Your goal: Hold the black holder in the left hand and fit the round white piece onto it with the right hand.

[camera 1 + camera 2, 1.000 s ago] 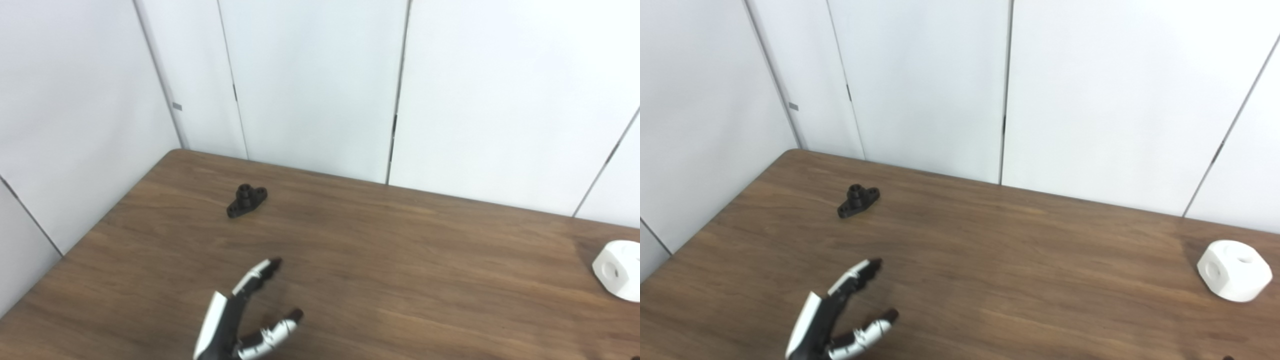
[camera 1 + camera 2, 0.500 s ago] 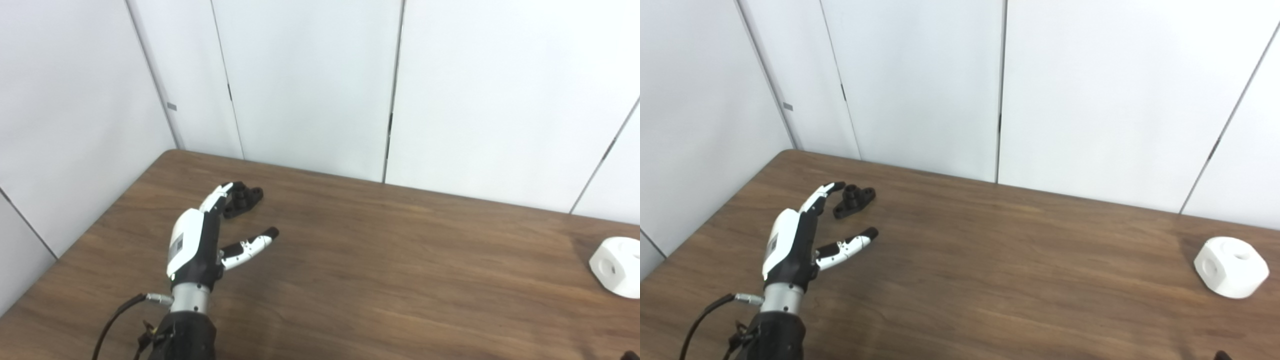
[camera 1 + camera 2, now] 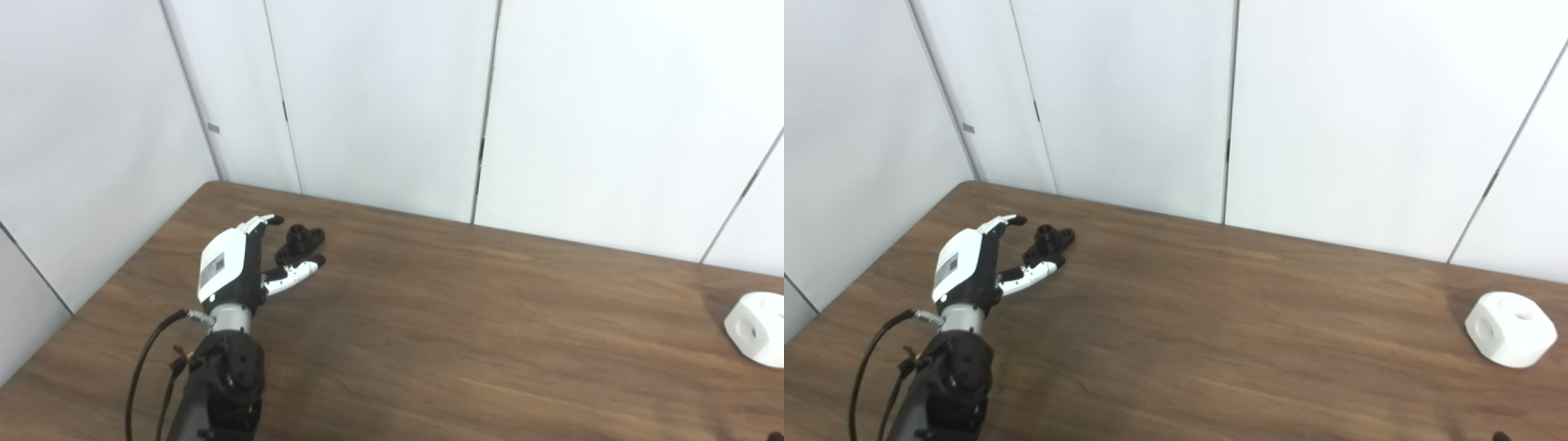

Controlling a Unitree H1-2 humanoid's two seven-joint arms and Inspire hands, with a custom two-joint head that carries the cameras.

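One hand at holder, not yet gripped

Black holder (image 3: pixel 299 242) lies on table (image 3: pixel 465 318), far-left corner. L hand (image 3: pixel 236 269) spread around it, fingers (image 3: pixel 262 221) behind, thumb (image 3: pixel 295 273) in front. White piece (image 3: pixel 1511 329) well apart at right edge. R hand out of view.

Robot hand (image 3: pixel 968 266) (fingers apart) beside holder (image 3: pixel 1048 242).

My view takes in a brown wood-grain table (image 3: pixel 465 343), its top filling the lower half from about 8 o'clock round to 4 o'clock, with a rounded far corner at 10 o'clock. Behind it, from 9 through 12 to 3 o'clock, stand white wall panels (image 3: pixel 380 104) split by thin dark seams. One small grey tag (image 3: pixel 213 128) sits on a seam at 10 o'clock.
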